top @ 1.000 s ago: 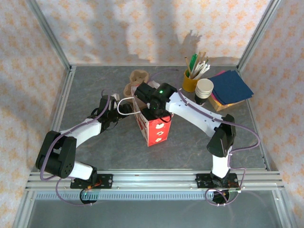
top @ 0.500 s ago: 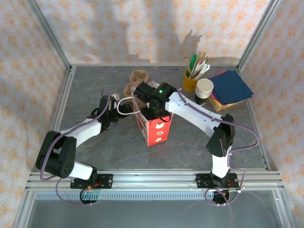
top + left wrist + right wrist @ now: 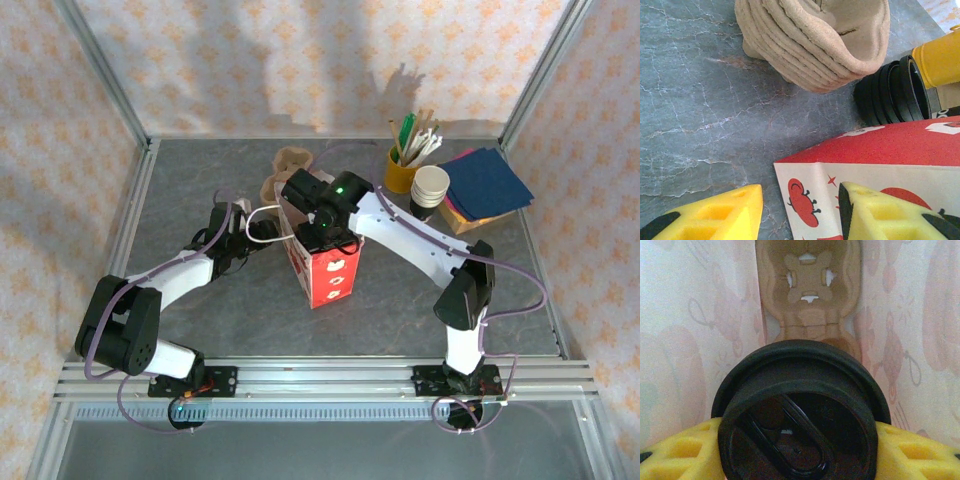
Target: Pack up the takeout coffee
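The takeout coffee (image 3: 799, 390) fills the right wrist view, its round black lid facing the camera. My right gripper (image 3: 799, 452) is shut on it, a yellow finger pressed to each side. From above, that gripper (image 3: 314, 226) reaches down into the open top of the red and white paper bag (image 3: 328, 272), whose pale inner walls surround the cup. A brown pulp carrier (image 3: 809, 285) lies at the bag's bottom. My left gripper (image 3: 800, 212) stands open at the bag's left corner (image 3: 820, 200): its right finger overlaps the white side panel, its left finger is off the bag.
A stack of pulp carriers (image 3: 290, 165) sits behind the bag, with stacked black lids (image 3: 890, 92) beside it. At the back right stand a yellow cup of stirrers (image 3: 405, 165), a stack of paper cups (image 3: 430, 190) and blue napkins (image 3: 485, 185).
My right wrist has shifted slightly toward the far left over the bag. The left arm has stayed put.
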Robot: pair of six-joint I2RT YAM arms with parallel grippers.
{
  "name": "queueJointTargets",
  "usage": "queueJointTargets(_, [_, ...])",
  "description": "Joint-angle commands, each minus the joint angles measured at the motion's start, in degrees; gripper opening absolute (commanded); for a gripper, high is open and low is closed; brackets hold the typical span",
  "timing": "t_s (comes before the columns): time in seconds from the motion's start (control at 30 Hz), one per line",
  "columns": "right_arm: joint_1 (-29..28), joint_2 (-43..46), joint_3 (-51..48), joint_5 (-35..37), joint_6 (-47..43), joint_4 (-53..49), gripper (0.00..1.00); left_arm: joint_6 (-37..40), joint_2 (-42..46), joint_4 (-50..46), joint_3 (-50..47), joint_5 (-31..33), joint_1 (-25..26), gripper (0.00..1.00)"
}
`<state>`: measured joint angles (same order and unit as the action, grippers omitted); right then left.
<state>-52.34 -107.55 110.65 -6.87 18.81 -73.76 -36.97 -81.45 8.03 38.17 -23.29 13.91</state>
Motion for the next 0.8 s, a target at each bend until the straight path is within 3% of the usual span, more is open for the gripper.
queueJointTargets(0.0, [0.0, 0.2, 1.2, 2.0, -0.5, -1.3, 0.44, 1.3, 1.3, 0.5, -0.6, 1.5, 0.6, 0.46])
queueJointTargets(0.77, [0.3, -2.7, 3.5, 3.6, -1.9, -1.2, 0.44, 1.1, 1.8, 1.0, -1.3, 1.3, 0.7, 0.46])
